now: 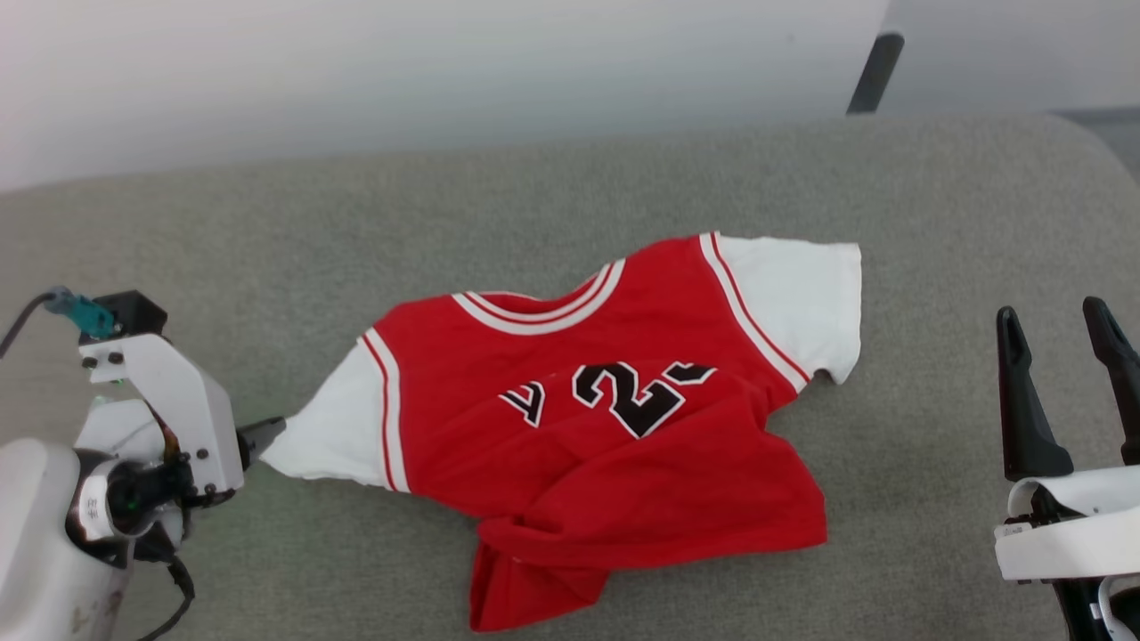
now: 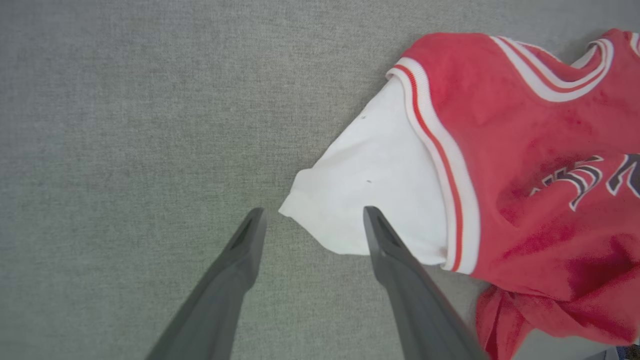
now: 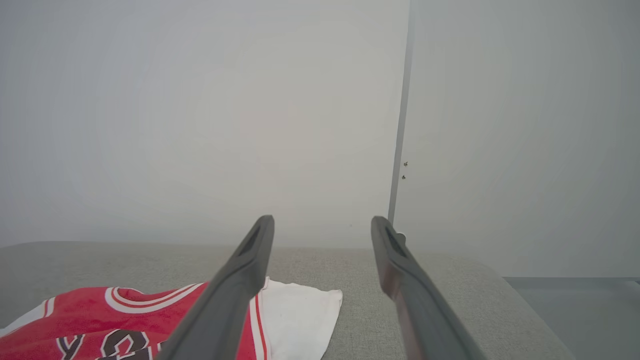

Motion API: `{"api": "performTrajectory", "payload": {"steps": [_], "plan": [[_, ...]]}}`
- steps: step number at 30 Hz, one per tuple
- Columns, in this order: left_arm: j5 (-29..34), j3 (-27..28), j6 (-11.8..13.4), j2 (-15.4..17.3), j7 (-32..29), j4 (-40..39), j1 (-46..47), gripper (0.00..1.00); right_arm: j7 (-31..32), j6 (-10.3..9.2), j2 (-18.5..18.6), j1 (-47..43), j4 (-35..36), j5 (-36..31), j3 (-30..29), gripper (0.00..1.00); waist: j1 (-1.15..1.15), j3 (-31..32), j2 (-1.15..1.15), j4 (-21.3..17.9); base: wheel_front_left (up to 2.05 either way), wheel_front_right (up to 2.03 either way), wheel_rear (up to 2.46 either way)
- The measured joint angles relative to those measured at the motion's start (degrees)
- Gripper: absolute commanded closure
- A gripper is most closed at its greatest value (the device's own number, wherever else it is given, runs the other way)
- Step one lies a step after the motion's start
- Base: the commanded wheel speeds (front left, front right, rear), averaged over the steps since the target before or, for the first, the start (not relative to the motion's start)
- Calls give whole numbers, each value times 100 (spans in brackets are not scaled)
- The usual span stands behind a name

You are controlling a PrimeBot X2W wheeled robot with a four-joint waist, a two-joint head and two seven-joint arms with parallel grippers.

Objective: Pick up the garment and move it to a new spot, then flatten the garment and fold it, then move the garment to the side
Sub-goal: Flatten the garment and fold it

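Note:
The garment (image 1: 623, 445) is a red jersey with white sleeves and black numbers, lying chest-up and rumpled on the grey upholstered surface (image 1: 534, 205); its lower hem is bunched and folded over. My left gripper (image 1: 265, 438) sits at the tip of the left-hand white sleeve (image 1: 329, 436). In the left wrist view that gripper (image 2: 314, 212) is open, its fingers either side of the sleeve corner (image 2: 370, 190), one finger lying over the white cloth. My right gripper (image 1: 1051, 310) stands open at the lower right, apart from the garment (image 3: 125, 320), with nothing between its fingers (image 3: 250, 270).
The grey surface stretches wide around the jersey, with bare room at the far side and to the left. Its rounded right edge (image 1: 1104, 151) drops away to the floor. A pale wall (image 1: 445, 71) rises behind, with a dark slanted bar (image 1: 875, 71) at the upper right.

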State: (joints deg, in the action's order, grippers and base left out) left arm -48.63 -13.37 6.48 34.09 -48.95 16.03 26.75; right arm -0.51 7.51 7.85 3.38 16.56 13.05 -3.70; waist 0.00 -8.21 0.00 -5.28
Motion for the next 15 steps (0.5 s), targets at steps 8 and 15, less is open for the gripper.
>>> {"api": "performTrajectory", "payload": {"steps": [8, 15], "plan": [[21, -92, -29, -74, -94, 558, 279, 0, -57, 0, 12, 98, -51, 1, -4, 0, 0, -411, 0, -106, 0, 0, 0], [31, -158, -55, -115, -83, 916, 406, 0, -71, 0, 12, 144, -91, 1, -24, 0, 0, -583, 0, -148, 0, 0, 0]]}}
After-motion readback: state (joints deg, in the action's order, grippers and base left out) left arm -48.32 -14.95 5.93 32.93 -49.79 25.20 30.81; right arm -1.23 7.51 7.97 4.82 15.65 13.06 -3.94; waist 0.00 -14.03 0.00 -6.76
